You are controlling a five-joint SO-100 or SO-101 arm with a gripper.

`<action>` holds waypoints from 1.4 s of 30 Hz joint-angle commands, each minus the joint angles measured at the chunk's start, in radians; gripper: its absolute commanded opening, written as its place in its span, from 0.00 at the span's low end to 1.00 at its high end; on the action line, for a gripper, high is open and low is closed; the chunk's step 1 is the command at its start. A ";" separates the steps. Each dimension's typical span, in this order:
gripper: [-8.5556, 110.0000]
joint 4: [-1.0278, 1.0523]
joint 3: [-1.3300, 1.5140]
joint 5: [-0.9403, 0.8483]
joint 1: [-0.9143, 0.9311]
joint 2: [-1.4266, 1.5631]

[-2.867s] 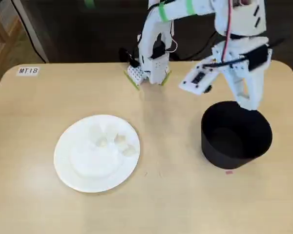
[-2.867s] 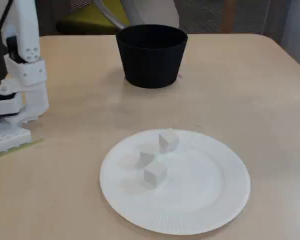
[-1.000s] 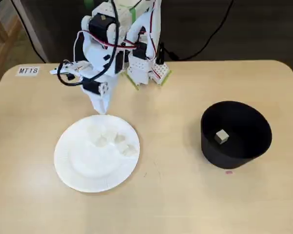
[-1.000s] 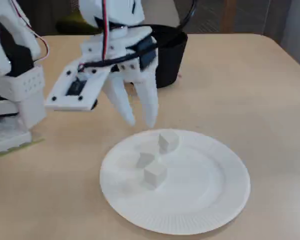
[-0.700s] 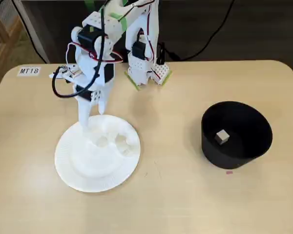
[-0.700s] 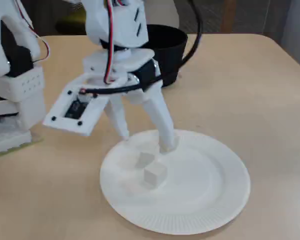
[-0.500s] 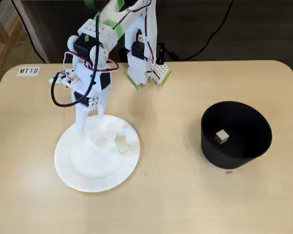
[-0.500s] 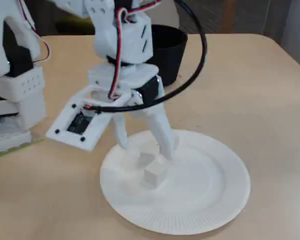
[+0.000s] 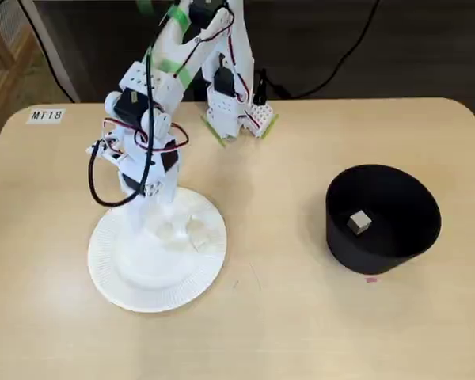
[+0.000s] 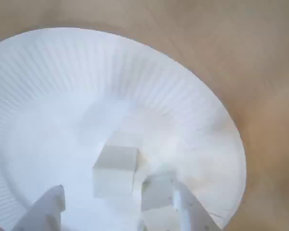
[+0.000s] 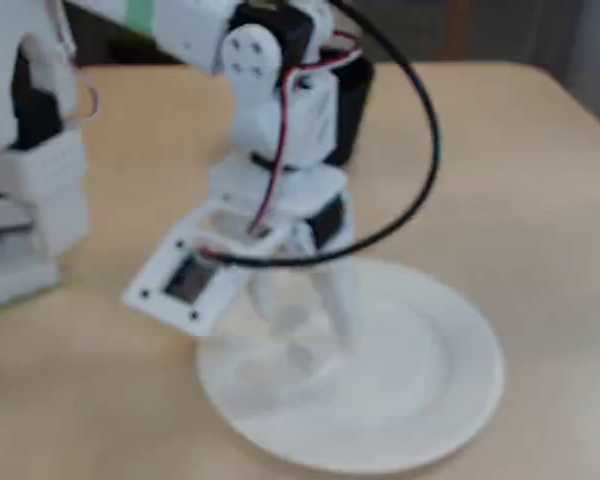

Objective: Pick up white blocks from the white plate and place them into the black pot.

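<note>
Reaching down onto the white plate [image 9: 119, 277], the pincer [image 10: 108, 204] stands parted around one white block [image 10: 114, 171], not closed on it. Other blocks [image 9: 198, 235] lie beside it, and one block [image 9: 359, 222] sits inside the black pot [image 9: 382, 245].

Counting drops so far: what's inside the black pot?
One white block lies on the floor of the black pot. The near wall hides a strip of the floor, so more can't be ruled out.

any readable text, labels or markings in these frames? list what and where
"MT18": on a small white label stuck to the table at its far-left corner, in a fixed view.
Small pink mark on the table in front of the black pot: too small to read.
No text shows on the arm or the white plate.
</note>
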 commanded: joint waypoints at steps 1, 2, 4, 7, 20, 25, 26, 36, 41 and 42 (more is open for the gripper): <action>0.33 -0.017 -0.044 0.015 -0.015 -0.015; 0.33 -0.026 -0.044 0.018 -0.015 -0.025; 0.32 -0.048 -0.044 0.025 -0.015 -0.038; 0.31 -0.094 -0.044 0.032 -0.017 -0.058; 0.05 -0.301 -0.055 0.069 -0.017 -0.049; 0.05 -0.454 -0.041 0.089 -0.061 0.133; 0.05 -0.485 -0.041 0.103 -0.077 0.170; 0.05 -0.591 -0.064 0.161 -0.430 0.509; 0.05 -0.551 -0.061 0.109 -0.729 0.609; 0.05 -0.537 -0.057 0.086 -0.788 0.612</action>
